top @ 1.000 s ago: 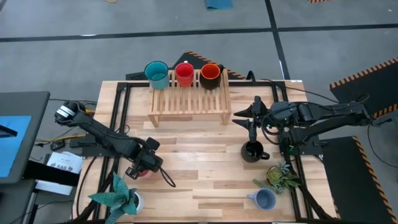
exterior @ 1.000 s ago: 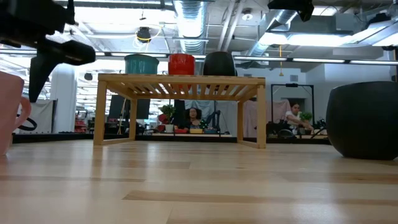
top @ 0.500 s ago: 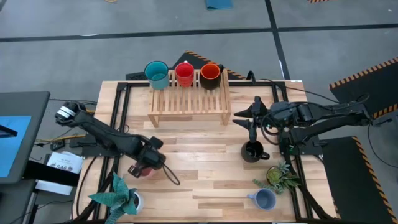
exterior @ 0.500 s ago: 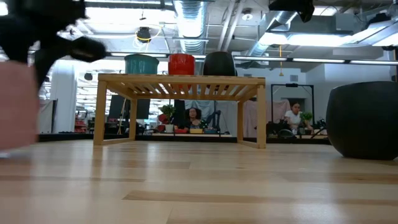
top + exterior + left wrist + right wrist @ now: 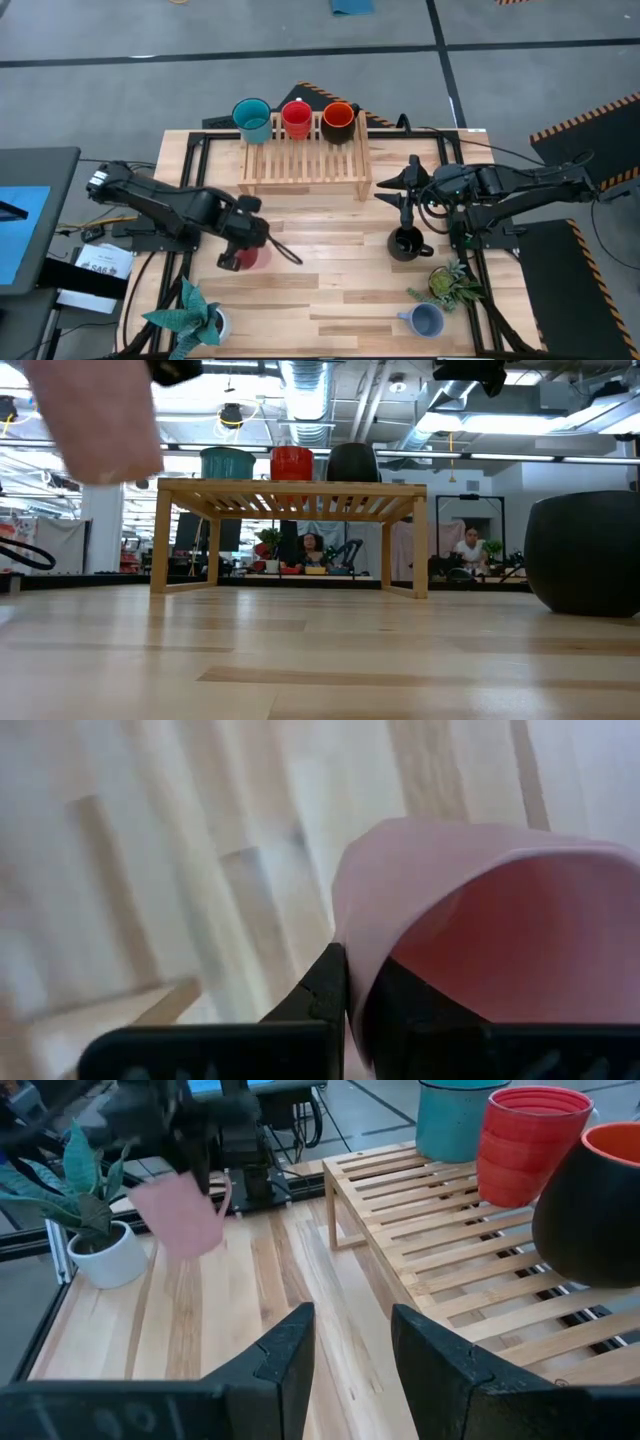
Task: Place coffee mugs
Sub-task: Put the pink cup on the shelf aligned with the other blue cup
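The pink mug (image 5: 183,1217) hangs in the air over the table's left half, with my left gripper (image 5: 243,240) shut on it. In the low view the pink mug (image 5: 95,420) shows blurred, high above the tabletop. The teal mug (image 5: 252,120), the red mug (image 5: 296,118) and the orange-and-dark mug (image 5: 339,122) stand on the wooden rack (image 5: 303,165). The black mug (image 5: 405,243) stands on the table, right of centre. My right gripper (image 5: 405,195) hovers open just beyond it. The pale blue mug (image 5: 427,320) stands near the front right. My left gripper pinches the pink mug's wall at the rim (image 5: 350,935), one finger (image 5: 325,982) outside and the other (image 5: 400,992) inside. The fingers come from above, pointing down. The mug hangs below them, mouth up and slightly tilted, clear of the table.
A white pot with a green leafy plant (image 5: 190,315) stands at the front left, near the lifted mug. Another leafy plant (image 5: 450,283) sits between the black and pale blue mugs. The rack has bare slats in front of its mugs. People sit in the room behind.
My left gripper has shut on the pink mug's rim and lifted it clear of the table. It has carried the mug up and a little toward the table's right and far edges. My right gripper has kept still.
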Robot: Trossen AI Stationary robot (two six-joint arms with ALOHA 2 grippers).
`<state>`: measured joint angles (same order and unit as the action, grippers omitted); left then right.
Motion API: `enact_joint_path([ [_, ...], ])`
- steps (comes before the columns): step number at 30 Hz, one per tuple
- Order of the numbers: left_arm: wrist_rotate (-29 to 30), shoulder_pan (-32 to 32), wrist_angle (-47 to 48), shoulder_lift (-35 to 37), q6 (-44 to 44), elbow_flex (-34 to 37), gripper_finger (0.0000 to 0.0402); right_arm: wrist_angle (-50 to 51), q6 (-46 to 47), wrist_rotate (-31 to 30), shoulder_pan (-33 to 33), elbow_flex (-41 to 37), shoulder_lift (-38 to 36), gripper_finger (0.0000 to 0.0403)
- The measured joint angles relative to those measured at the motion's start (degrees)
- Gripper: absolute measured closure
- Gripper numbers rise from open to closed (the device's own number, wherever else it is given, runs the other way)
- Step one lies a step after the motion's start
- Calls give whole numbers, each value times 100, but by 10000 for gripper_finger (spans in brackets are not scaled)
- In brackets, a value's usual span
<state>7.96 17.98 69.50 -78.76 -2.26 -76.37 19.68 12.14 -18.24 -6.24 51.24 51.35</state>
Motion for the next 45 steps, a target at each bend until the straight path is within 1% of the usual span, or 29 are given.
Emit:
enact_joint_path([
  [4,405,-61,602,0,-369,-806,400,0,-2,2,0,0,0,241],
  [8,1059,-61,977,7,-502,-1676,400,0,-16,4,0,0,0,241],
  [11,1690,-77,1029,7,-676,-2241,400,1,-15,6,0,0,0,241],
  [15,2758,-249,1112,4,-1175,-2828,401,2,-15,6,0,0,0,241],
  [17,3108,-431,1098,4,-1311,-3092,401,0,-15,9,0,0,0,241],
  [18,3162,-567,1108,4,-1370,-3216,401,2,-15,9,0,0,0,241],
  [19,3147,-721,1124,4,-1412,-3327,401,2,-15,9,0,0,0,241],
  [21,2878,-1130,1142,6,-1458,-3507,401,1,-14,9,0,0,0,241],
  [26,1782,-2446,1227,4,-1539,-3675,401,2,-13,11,0,0,0,241],
  [29,1340,-3162,1585,-25,-1557,-3675,401,0,-13,11,0,0,0,241],
  [32,980,-3699,1903,-125,-1551,-3675,401,2,-13,15,0,0,0,241],
  [36,467,-4098,2042,-292,-1328,-3673,401,2,-11,28,0,0,0,241],
  [39,362,-4335,2052,-448,-1185,-3673,401,-1,-9,28,0,0,22,241],
  [42,122,-4568,2044,-619,-1148,-3673,401,22,-7,28,0,-2,50,241],
  [45,4,-4692,2048,-833,-1091,-3673,401,-16,2,28,0,0,99,241],
])
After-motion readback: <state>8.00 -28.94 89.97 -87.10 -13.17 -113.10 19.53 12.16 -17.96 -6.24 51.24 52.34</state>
